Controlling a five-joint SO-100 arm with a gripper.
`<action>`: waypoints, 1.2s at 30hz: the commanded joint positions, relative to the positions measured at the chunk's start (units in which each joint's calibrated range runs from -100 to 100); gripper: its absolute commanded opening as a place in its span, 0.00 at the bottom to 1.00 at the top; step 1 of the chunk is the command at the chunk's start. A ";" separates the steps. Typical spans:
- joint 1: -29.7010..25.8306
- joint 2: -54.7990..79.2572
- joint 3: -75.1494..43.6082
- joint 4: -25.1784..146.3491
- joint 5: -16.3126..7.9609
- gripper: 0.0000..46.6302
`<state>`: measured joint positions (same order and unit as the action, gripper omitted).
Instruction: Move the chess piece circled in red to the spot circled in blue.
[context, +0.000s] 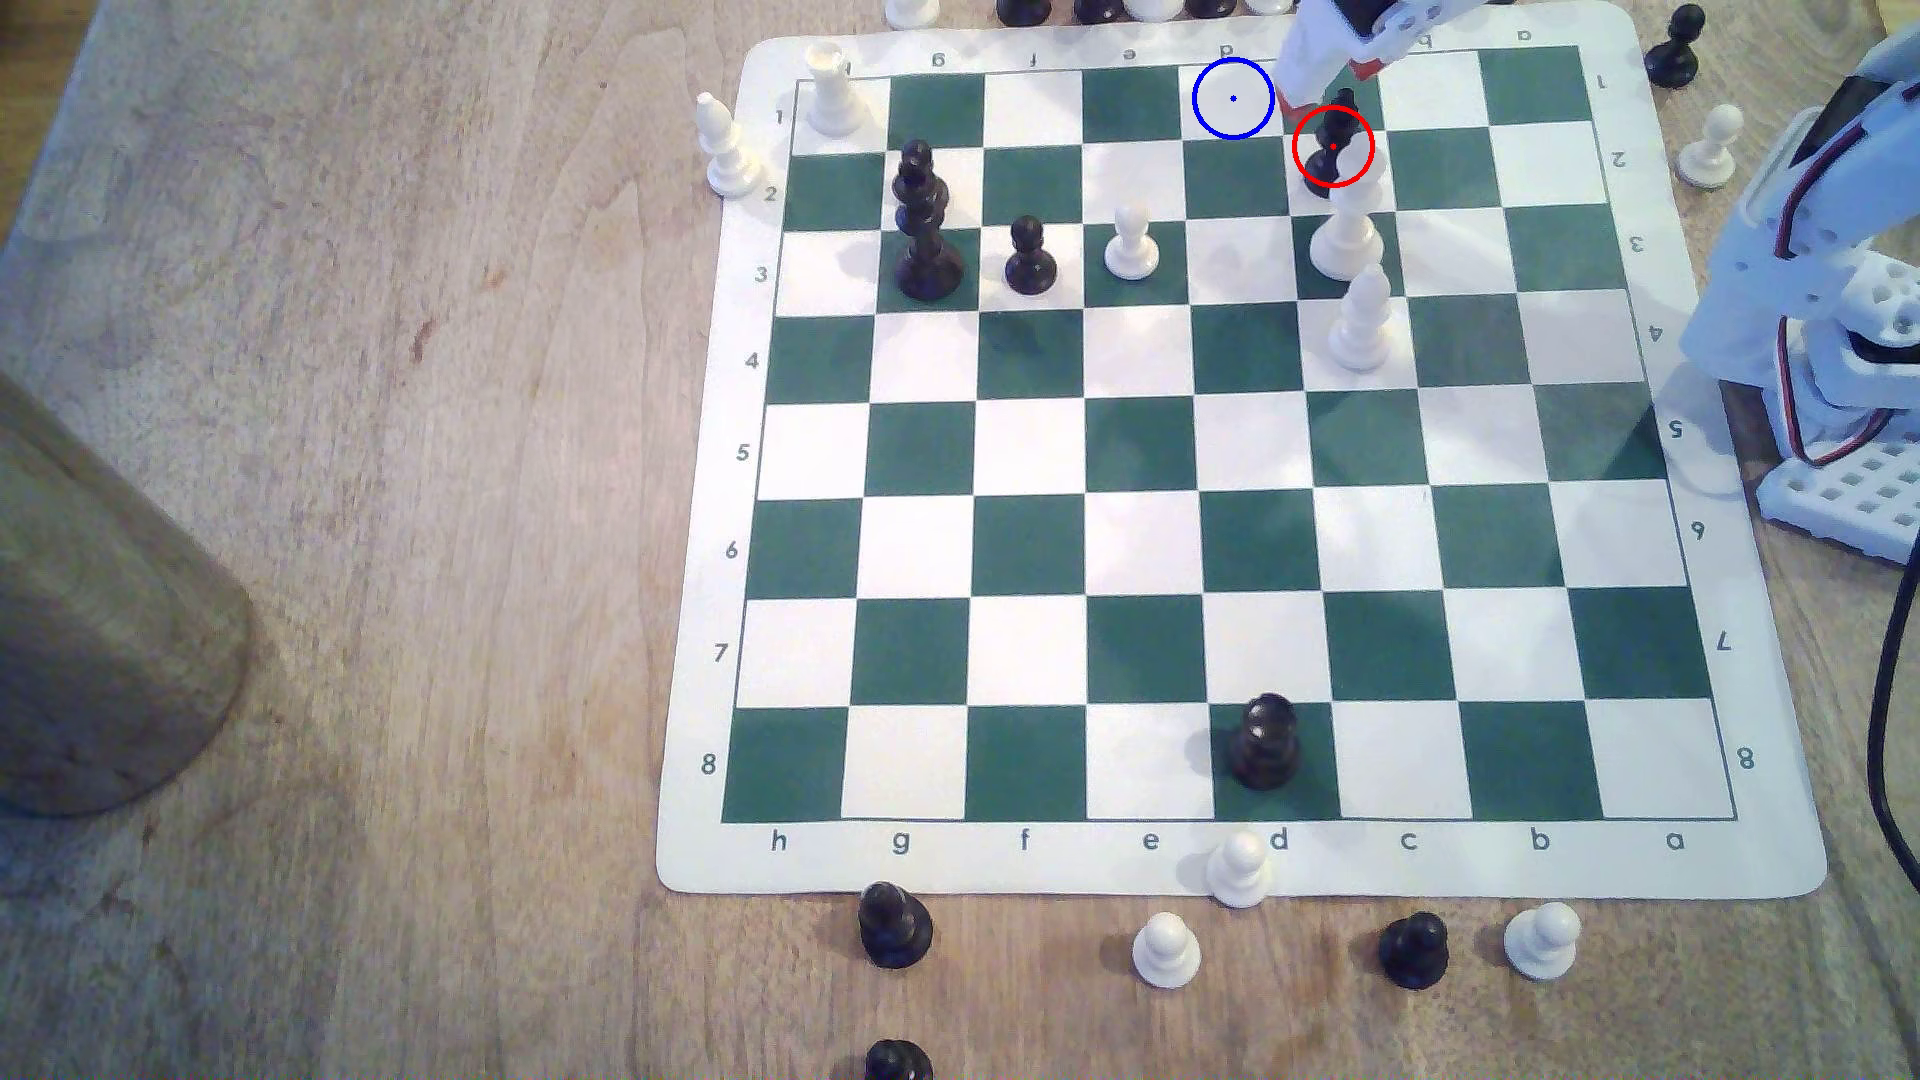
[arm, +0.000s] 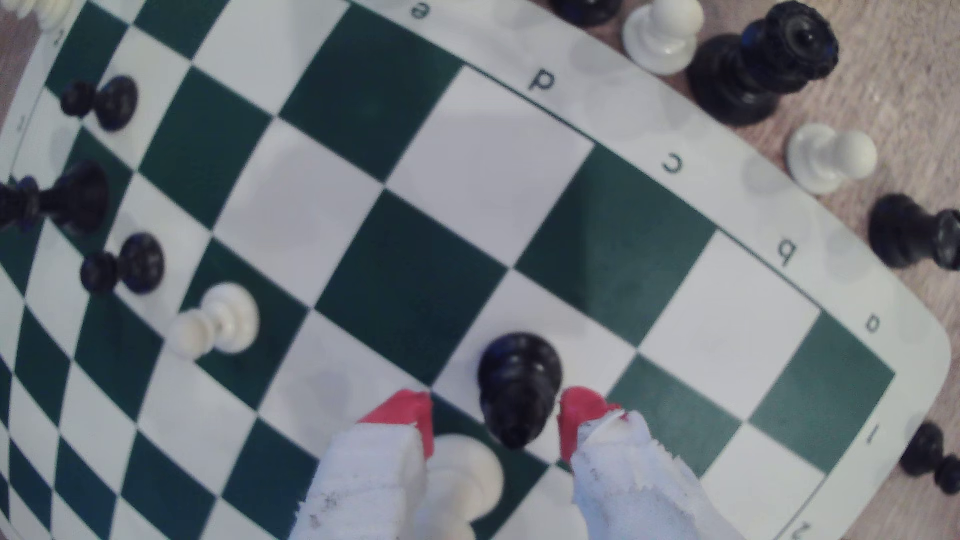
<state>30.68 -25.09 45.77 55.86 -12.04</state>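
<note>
Two red-tipped jaws open, straddling black bishop (arm: 519, 387); blue-ringed square (context: 1233, 99) bare, at board edge.

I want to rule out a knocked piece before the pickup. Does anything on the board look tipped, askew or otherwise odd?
No piece on the board looks tipped. The black bishop stands upright between the open pincer's red-tipped fingers. One oddity: a white pawn stands on the board's white border near the d label, not on a square.
</note>
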 joint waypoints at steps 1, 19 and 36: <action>-0.37 0.48 -2.71 -1.39 0.29 0.27; -0.29 3.02 2.09 -4.75 1.32 0.25; -0.21 4.98 4.45 -8.11 1.76 0.18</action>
<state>30.60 -19.56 51.11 48.29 -10.53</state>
